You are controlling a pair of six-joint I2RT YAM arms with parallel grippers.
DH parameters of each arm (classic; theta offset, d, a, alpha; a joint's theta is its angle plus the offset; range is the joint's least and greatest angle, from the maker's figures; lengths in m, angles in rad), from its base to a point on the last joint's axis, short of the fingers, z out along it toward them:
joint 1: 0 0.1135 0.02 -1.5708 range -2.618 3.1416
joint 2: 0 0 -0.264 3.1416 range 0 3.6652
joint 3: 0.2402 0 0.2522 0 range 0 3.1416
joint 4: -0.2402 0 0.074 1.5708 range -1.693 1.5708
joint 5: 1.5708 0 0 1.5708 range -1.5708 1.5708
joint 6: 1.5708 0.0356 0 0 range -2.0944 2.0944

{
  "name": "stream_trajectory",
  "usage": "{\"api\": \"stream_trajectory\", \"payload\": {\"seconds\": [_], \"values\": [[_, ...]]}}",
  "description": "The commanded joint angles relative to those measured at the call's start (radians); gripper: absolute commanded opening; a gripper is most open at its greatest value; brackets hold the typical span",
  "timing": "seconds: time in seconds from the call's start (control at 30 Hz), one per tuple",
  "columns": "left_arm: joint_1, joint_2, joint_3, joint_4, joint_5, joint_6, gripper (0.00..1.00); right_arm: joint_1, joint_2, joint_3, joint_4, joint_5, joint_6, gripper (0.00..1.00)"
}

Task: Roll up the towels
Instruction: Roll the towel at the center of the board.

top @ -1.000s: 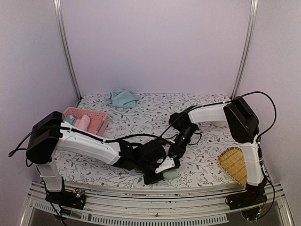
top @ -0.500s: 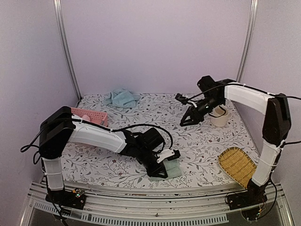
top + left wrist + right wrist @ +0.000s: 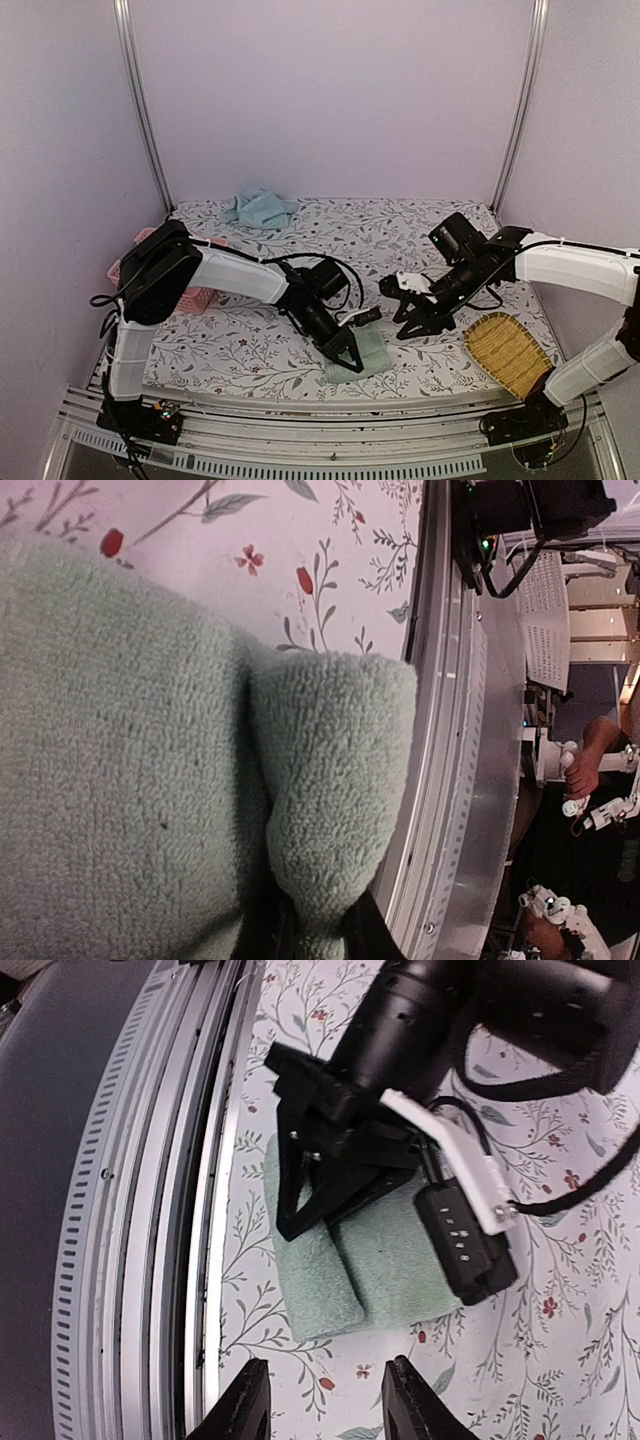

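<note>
At the near edge of the table, about 6 o'clock, lies the sage green towel. It is thick looped terry, folded flat, with one edge turned over into a plump roll beside the rail. The left gripper, black and wedge-shaped, is clamped on that rolled edge. In the left wrist view the pile narrows into a pinch between its fingers.

Just off the towel at 2 o'clock hangs the right gripper. Its two dark fingertips stand apart over bare cloth, grasping nothing.

At 4 o'clock rests a woven bamboo tray, straw-yellow, ribbed and fan-shaped. At 9 o'clock, partly hidden by the left arm, sits a pink plastic lattice basket. Far back at 11 o'clock, against the wall, the light blue towel lies in a soft crumpled heap.

The tablecloth is white, printed with grey leafy vines and small red blossoms. A perforated aluminium rail runs along its front. Smooth, pale lilac walls close in three sides, with slim metal posts in the back corners.
</note>
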Motion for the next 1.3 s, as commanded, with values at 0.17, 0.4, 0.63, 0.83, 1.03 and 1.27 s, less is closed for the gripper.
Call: {"api": "stream_trajectory", "payload": {"seconds": [0.17, 0.4, 0.63, 0.83, 1.03, 1.27], "values": [[0.01, 0.091, -0.006, -0.107, -0.055, -0.06, 0.11, 0.221, 0.112, -0.051, 0.153, 0.245, -0.027, 0.49], [0.015, 0.09, -0.016, -0.107, -0.072, -0.059, 0.16, 0.306, 0.231, -0.092, 0.272, 0.392, 0.0, 0.48], [0.027, 0.088, -0.007, -0.107, -0.085, -0.038, 0.26, 0.311, 0.307, -0.142, 0.342, 0.48, -0.002, 0.4], [0.049, -0.077, -0.08, -0.013, -0.203, -0.017, 0.44, 0.309, 0.329, -0.129, 0.243, 0.382, -0.02, 0.14], [0.056, -0.425, -0.38, 0.247, -0.419, -0.05, 0.47, 0.249, 0.383, -0.042, 0.112, 0.224, -0.007, 0.1], [-0.023, -0.749, -0.685, 0.481, -0.699, 0.015, 0.51, 0.076, 0.64, 0.223, -0.189, -0.049, -0.016, 0.09]]}}
